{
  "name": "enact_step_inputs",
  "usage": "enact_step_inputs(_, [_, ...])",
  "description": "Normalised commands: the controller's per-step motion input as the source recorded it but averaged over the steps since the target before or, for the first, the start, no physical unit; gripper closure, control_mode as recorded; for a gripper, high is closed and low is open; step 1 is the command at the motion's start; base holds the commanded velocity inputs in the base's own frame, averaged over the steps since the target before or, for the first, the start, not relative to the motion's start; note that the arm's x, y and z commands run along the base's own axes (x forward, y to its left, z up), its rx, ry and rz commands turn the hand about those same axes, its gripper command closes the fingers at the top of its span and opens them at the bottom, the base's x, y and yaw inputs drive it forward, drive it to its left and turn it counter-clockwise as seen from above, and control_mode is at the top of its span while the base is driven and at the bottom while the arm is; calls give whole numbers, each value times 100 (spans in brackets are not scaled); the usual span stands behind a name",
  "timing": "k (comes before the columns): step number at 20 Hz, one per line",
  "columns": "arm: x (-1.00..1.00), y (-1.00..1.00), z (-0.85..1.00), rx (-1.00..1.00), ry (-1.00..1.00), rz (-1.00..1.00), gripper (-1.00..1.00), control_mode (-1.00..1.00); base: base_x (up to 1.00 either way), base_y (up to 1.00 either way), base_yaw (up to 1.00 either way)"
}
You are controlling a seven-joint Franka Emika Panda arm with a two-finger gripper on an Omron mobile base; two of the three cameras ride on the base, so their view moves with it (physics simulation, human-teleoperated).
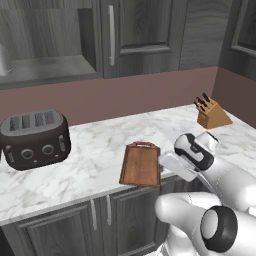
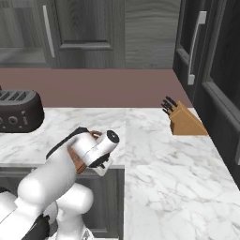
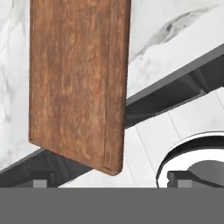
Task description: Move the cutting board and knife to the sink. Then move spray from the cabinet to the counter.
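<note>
The reddish-brown cutting board [image 1: 141, 164] lies flat on the white marble counter [image 1: 95, 150], handle slot at its far end. In the hand view the cutting board [image 3: 76, 78] sticks out a little past the counter's front edge. My gripper [image 3: 111, 181] is open, its two dark tips far apart with nothing between them. It hovers just above and beside the board's near right corner. My arm covers most of the cutting board [image 2: 76, 162] in the right base view. The knife and the sink are out of view. The wall cabinet [image 1: 50, 70] stands open at upper left.
A black toaster [image 1: 35, 137] sits on the counter at left. A tan knife block [image 1: 211, 114] stands at the back right. A pale object [image 1: 3, 60] on the cabinet shelf is cut off by the frame. Dark lower cabinets [image 1: 95, 220] run under the counter.
</note>
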Motion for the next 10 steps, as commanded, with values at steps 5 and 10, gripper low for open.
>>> enact_step_inputs(5, [0,17,-50,-1,0,0,-100,-100,0,0,0])
enact_step_inputs(10, [0,13,-39,0,0,0,-100,-100,0,0,0])
